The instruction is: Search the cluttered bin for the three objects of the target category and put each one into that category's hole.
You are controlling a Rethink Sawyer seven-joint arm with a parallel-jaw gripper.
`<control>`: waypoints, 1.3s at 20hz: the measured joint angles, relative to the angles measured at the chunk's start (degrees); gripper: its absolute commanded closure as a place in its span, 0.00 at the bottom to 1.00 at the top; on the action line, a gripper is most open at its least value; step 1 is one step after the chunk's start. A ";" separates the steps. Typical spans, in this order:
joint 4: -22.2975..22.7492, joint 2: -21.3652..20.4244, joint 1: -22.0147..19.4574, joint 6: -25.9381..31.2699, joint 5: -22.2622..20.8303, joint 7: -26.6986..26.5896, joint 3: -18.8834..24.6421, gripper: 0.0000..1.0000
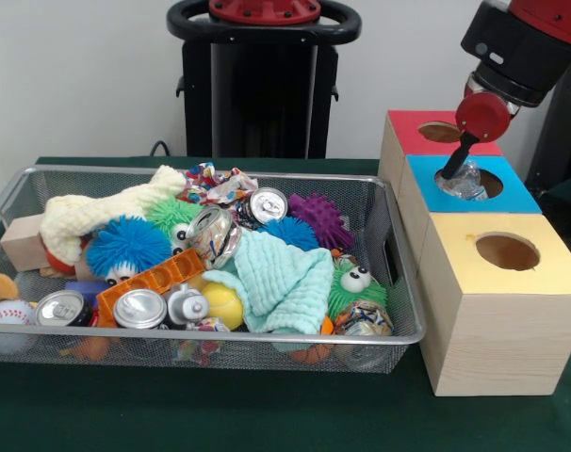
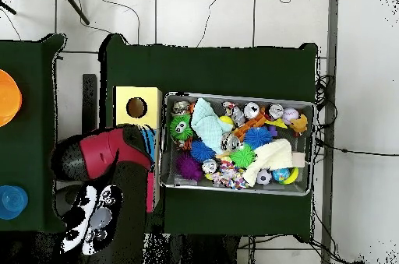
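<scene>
Currently, arm: the red and black arm enters the front view at 1 o'clock and reaches down over the blue-topped box (image 1: pixel 521 197).
Gripper: the gripper (image 1: pixel 452 170) hangs over the hole (image 1: pixel 476 182) in the blue top; only one dark finger shows, so I cannot tell whether the fingers are clenched or released.
Bottle at hole: a clear, crumpled bottle (image 1: pixel 464 181) sits in the mouth of the blue box's hole, touching the gripper's tip.
Boxes: the red-topped box (image 1: pixel 410 137) stands at 12 o'clock of the blue one and the yellow-topped box (image 1: pixel 493 311) at 6 o'clock, all three touching in a row.
Bin: the wire mesh bin (image 1: pixel 201 339) lies at 9 o'clock of the boxes on the green surface (image 1: pixel 220 414).
Bin contents: another crumpled bottle (image 1: pixel 363 318) lies near the bin's front right corner, among silver-topped cans (image 1: pixel 140 309), spiky balls (image 1: pixel 125 247) and a mint cloth (image 1: pixel 278 280).
</scene>
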 measured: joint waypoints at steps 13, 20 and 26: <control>0.01 0.08 0.02 -0.23 0.12 1.19 -0.09 1.00; 0.87 -0.64 -2.00 -1.35 3.07 3.00 0.91 1.00; 5.98 -3.80 -8.69 -5.51 6.80 3.10 6.50 1.00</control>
